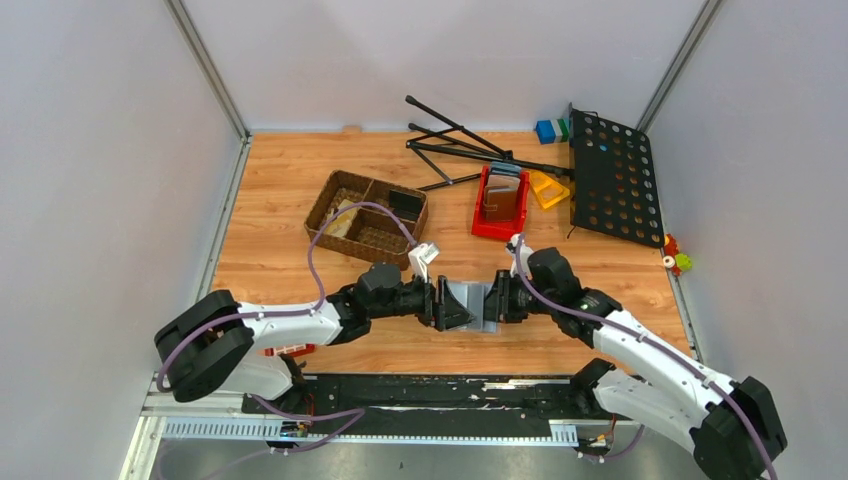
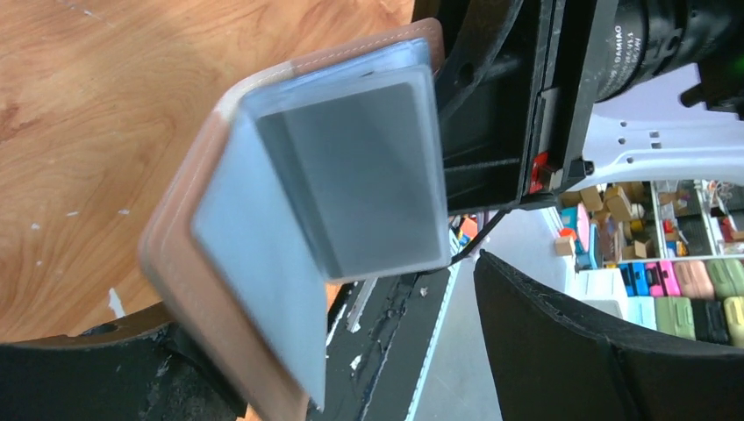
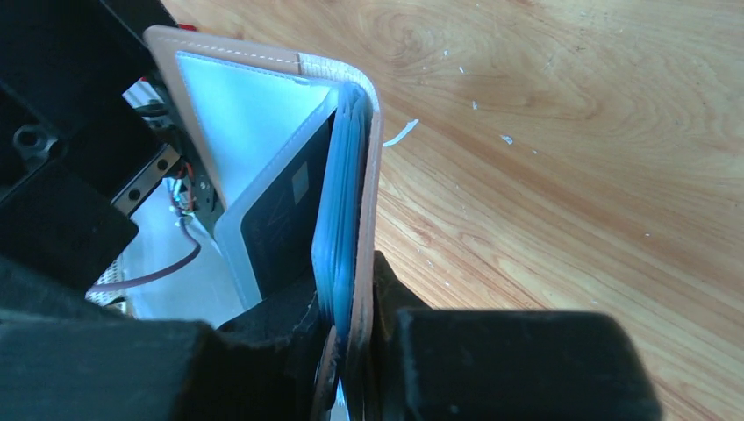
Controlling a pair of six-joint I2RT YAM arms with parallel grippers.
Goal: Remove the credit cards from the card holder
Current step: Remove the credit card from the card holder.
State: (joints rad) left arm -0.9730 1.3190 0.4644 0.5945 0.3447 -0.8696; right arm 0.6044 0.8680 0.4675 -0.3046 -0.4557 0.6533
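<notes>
Card holder [image 1: 468,305] held open, one flap clamped by right fingers [image 3: 395,307], left fingers [image 2: 561,342] spread apart, black card [image 3: 281,228] seen inside.

Both arms are built alike: the left arm [image 1: 290,322] and the right arm [image 1: 650,350] have glossy white moulded links between fat black cylindrical joint housings, the largest a round black drum at the elbow. Mauve-purple cables [image 1: 312,255] run along both arms. A small white bracket piece [image 1: 424,258] sits on the left arm's black wrist section. The left gripper [image 1: 447,305] and the right gripper [image 1: 500,300] are matt black, blocky plastic. In the left wrist view, a black ribbed motor housing carries white lettering [image 2: 633,39], partly readable as DAMIAO, with a small red part [image 2: 540,171] nearby.
</notes>
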